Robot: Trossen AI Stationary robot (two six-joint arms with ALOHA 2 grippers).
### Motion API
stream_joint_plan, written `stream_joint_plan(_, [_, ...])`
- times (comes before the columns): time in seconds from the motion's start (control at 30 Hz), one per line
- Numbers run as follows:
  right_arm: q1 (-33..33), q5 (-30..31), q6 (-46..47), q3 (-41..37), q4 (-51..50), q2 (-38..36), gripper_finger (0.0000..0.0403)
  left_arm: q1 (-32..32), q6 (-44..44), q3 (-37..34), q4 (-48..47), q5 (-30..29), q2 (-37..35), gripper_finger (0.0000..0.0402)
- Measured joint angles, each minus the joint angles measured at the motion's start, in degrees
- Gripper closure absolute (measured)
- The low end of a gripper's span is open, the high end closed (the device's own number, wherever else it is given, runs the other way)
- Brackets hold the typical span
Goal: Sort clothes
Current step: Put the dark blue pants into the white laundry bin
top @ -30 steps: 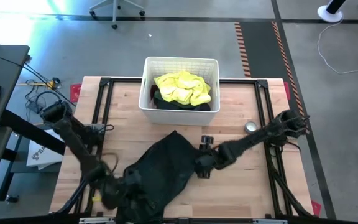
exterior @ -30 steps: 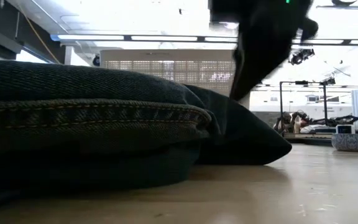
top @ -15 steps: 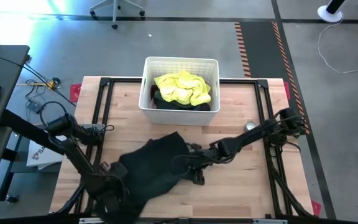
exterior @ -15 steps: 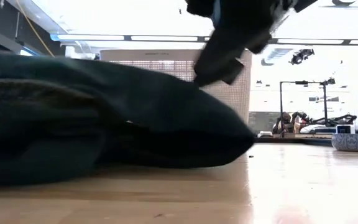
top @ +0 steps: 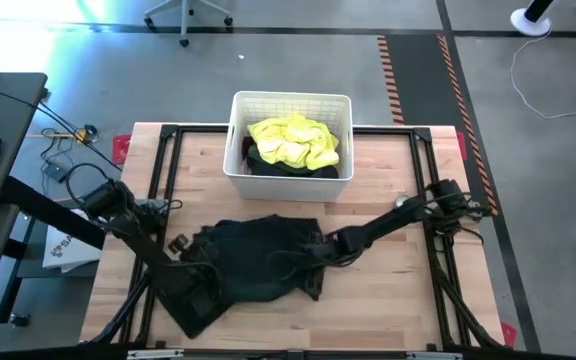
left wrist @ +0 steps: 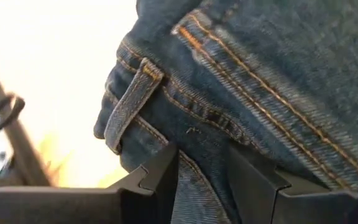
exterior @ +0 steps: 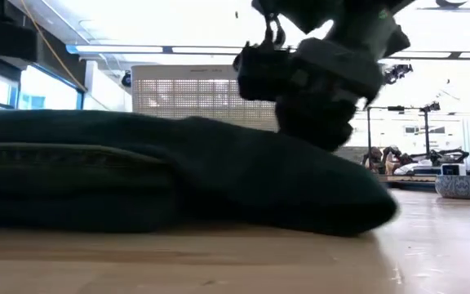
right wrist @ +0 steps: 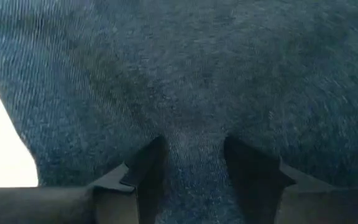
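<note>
The dark denim jeans [top: 253, 268] lie bunched on the table's middle, resting on their underside; in the low view [exterior: 178, 180] they fill the left and middle. My left gripper [top: 190, 250] is shut on their left end, seen up close in its wrist view [left wrist: 204, 180]. My right gripper [top: 313, 255] is shut on their right part [right wrist: 194, 168]. The bright yellow shirt [top: 293, 140] lies on top of a dark garment [top: 268, 162] inside the white basket [top: 290, 96]. My left gripper pinches the jeans' waistband [left wrist: 197, 140] between its two fingers, right beside a belt loop [left wrist: 129, 102]. The fingers come low from the table's left. The jeans lie on the table. My right gripper pinches a fold of plain denim [right wrist: 191, 146] between its two fingers at the jeans' right part. It comes slanting down from the table's right. The cloth there rises a little toward the gripper [exterior: 317, 122]; the rest lies on the table.
The white lattice-sided basket stands at the table's far middle. A small round metal bowl [top: 405, 204] sits at the right, near my right arm. Bare wood lies right of the jeans and along the near edge.
My left gripper has gone from the near edge toward the far edge, and my right gripper toward the table's left and lower. The jeans, earlier lying slantwise toward the near edge, have been spread sideways and now lie across the table, wider and flatter.
</note>
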Motion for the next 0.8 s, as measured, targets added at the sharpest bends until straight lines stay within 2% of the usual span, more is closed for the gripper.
stream_joint_plan(0.13, [3.4, 2.7, 1.5, -0.2, -3.1, -1.2, 0.0236, 2.2, 1.3, 0.0, 2.7, -6.5, 0.0, 0.0273])
stream_joint_plan(0.23, [5.4, 5.5, 3.8, -0.5, -7.8, -4.0, 0.0236, 2.8, 2.4, 1.1, 3.0, -8.1, 0.0, 0.0273])
stream_joint_plan(0.4, [9.6, 14.3, 8.2, -0.4, -14.0, -10.6, 0.0236, 1.0, 1.6, 6.5, -0.4, -10.4, -0.2, 0.0273])
stream_joint_plan(0.53, [12.8, 22.2, 13.1, -0.4, -18.7, -14.2, 0.0236, -1.6, -4.2, 8.8, -2.2, -11.8, -0.2, 0.0273])
stream_joint_plan(0.67, [15.4, 26.8, 19.7, -0.4, -23.9, -15.6, 0.0236, -3.8, -11.7, 6.9, -2.8, -8.7, -0.2, 0.0273])
stream_joint_plan(0.8, [16.7, 24.8, 26.0, -0.4, -28.7, -15.2, 0.0236, -4.4, -18.2, 2.3, -0.8, 0.1, -0.2, 0.0273])
